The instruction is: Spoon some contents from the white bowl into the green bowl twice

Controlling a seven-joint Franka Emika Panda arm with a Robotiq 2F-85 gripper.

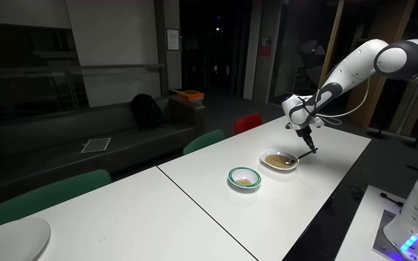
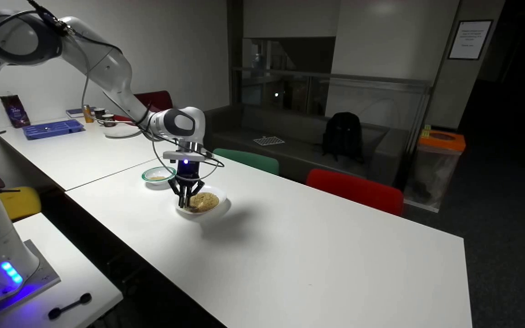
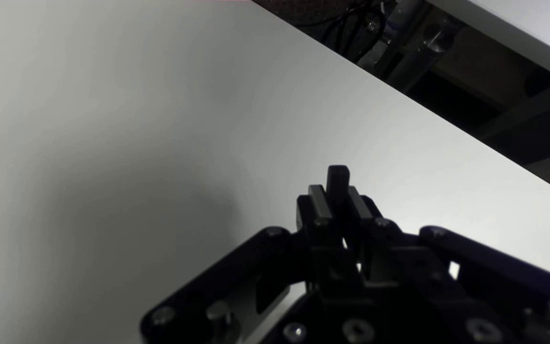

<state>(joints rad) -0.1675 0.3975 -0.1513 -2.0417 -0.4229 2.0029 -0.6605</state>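
My gripper (image 1: 313,149) is shut on the dark handle of a spoon (image 1: 303,155). In the wrist view the handle's end (image 3: 338,179) pokes out between the fingertips. The spoon slants down over the near rim of the white bowl (image 1: 268,152), its shiny head resting in the tan-brown contents (image 1: 277,160). These contents fill much of that bowl's floor and show in both exterior views. Beside it stands the green bowl (image 1: 233,177), holding a smaller tan patch at its bottom; it also appears behind my gripper (image 2: 184,202). Neither bowl shows in the wrist view.
A pale plate (image 1: 13,239) lies farther along the table. Past it are a blue tray (image 2: 53,129), mugs (image 2: 107,120) and a dark bag (image 2: 15,110). Green and red chairs (image 2: 356,191) line the far edge. A black double-ended utensil (image 2: 70,306) rests near my base.
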